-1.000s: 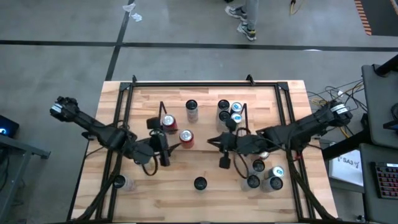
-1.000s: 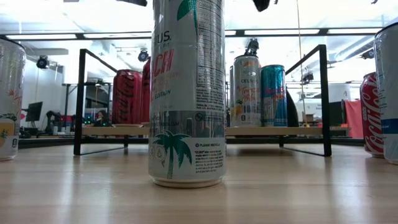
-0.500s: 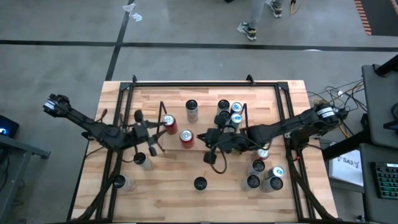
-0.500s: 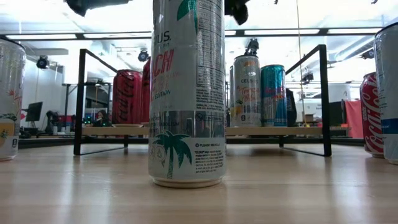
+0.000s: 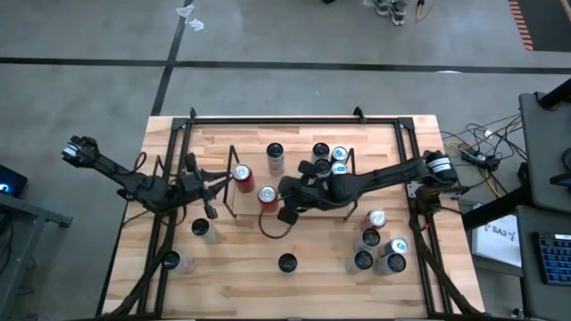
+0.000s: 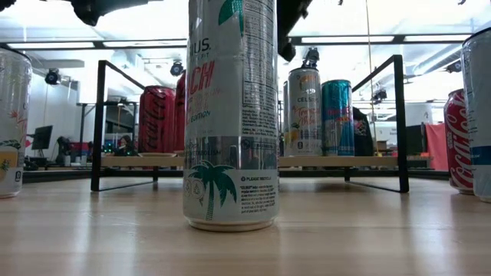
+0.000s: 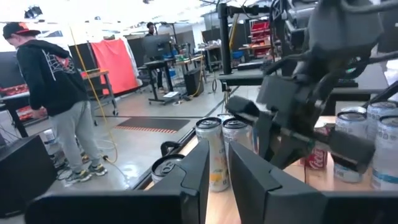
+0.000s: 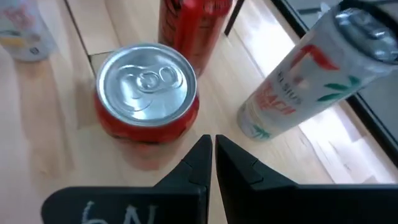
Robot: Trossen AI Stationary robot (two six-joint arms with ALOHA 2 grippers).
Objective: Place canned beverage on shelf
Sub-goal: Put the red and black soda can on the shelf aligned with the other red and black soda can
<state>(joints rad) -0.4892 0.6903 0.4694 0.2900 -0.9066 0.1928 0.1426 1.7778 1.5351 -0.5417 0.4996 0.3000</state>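
Note:
The shelf (image 5: 294,183) stands mid-table, seen level in the low view (image 6: 249,161), with cans at both ends. One red can (image 5: 241,174) stands at its left end. A second red can (image 5: 266,195) is just beside it; whether this one is on the shelf's base or on the table, I cannot tell. My right gripper (image 5: 284,198) is shut, its fingertips (image 8: 213,148) close beside that second red can (image 8: 146,106) and apart from it. My left gripper (image 5: 219,183) hangs left of the shelf, pointing level, its fingers (image 7: 217,177) almost together with nothing between them.
A white can (image 8: 292,87) stands on the shelf's far side. Loose cans stand near right (image 5: 375,248), near middle (image 5: 286,263) and near left (image 5: 203,230). A black tubular frame (image 5: 294,120) rings the table. A person (image 7: 56,93) stands beyond it.
My right gripper has gone toward the table's left edge and down, tipping further down, and stands by the second red can. My left gripper has drawn back toward the left edge, uncovering a can near left. No can has moved.

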